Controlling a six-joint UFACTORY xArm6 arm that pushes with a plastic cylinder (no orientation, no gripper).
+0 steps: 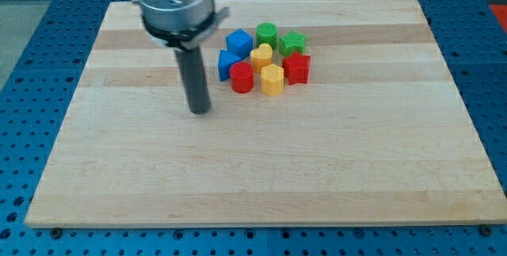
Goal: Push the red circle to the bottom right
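Wooden board (261, 169), pale and with a straight grain, fills most of the view and lies on a blue perforated table (32, 18). All blocks sit in one tight cluster near the view's top, a little right of the middle. The red circle (242, 78) is at the cluster's lower left corner. Just at its right is a yellow block (272, 80), and above them is a second yellow block (261, 56), which looks like a heart. A blue block (238, 42) and another blue block (226, 64) close the cluster's left side. At the top stand a green circle (266, 33) and a green star-like block (291, 43). A red star-like block (297, 68) is at the right side.

My tip (200, 111) rests on the board at the left of the cluster, a bit lower than the red circle and apart from it, touching no block. The arm has no jaws, only the dark rod.

Below the cluster the board is free down to its bottom edge, and the whole bottom right corner is free too. The right edge is well apart from the blocks; the top edge is near the green circle.
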